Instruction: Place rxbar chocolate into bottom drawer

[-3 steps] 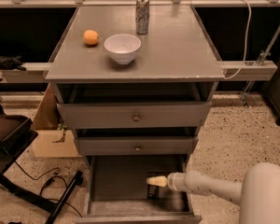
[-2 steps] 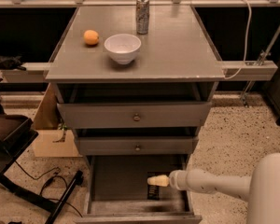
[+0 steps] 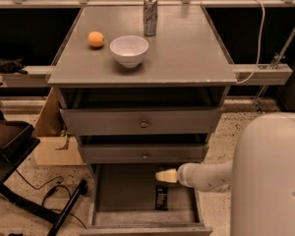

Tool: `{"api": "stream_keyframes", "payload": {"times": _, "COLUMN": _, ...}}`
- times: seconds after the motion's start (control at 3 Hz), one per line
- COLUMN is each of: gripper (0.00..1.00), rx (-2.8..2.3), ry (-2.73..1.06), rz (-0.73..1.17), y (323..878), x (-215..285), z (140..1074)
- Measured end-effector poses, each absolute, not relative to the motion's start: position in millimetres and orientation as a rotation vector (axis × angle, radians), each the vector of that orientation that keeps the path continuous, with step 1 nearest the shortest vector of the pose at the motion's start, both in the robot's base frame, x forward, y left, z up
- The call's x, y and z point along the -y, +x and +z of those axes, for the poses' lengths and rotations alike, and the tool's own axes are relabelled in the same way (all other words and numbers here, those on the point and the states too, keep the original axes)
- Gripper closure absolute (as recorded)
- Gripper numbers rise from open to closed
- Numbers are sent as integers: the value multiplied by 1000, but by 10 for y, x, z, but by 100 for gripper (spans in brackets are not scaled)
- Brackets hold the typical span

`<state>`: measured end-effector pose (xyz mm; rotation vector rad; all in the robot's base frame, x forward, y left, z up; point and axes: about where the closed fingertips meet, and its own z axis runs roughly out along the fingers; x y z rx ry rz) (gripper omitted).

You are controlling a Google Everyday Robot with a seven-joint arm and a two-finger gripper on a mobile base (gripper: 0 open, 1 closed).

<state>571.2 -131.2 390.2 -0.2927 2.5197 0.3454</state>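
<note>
The rxbar chocolate (image 3: 161, 198), a flat black bar with pale print, lies on the grey floor of the pulled-out bottom drawer (image 3: 122, 191), near its front right. My gripper (image 3: 166, 176), with a cream tip on a white arm, reaches in from the right. It hovers above the drawer, just behind and above the bar, apart from it. It holds nothing that I can see.
The two upper drawers (image 3: 144, 124) with round knobs are slightly open. On the cabinet top stand a white bowl (image 3: 129, 50), an orange (image 3: 95, 39) and a metal can (image 3: 150, 16). A black chair (image 3: 5, 141), a cardboard box (image 3: 54, 146) and floor cables (image 3: 49, 193) are at left.
My gripper has lifted up from the drawer floor. The bar stays lying in the drawer, now showing clear of the gripper.
</note>
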Motion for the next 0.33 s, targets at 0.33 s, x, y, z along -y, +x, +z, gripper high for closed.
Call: {"api": "stream_keyframes", "payload": {"times": 0.33, "gripper": 0, "rx": -2383, "ry": -409, "rz": 266, "y": 5825, "x": 787, "z": 4609}}
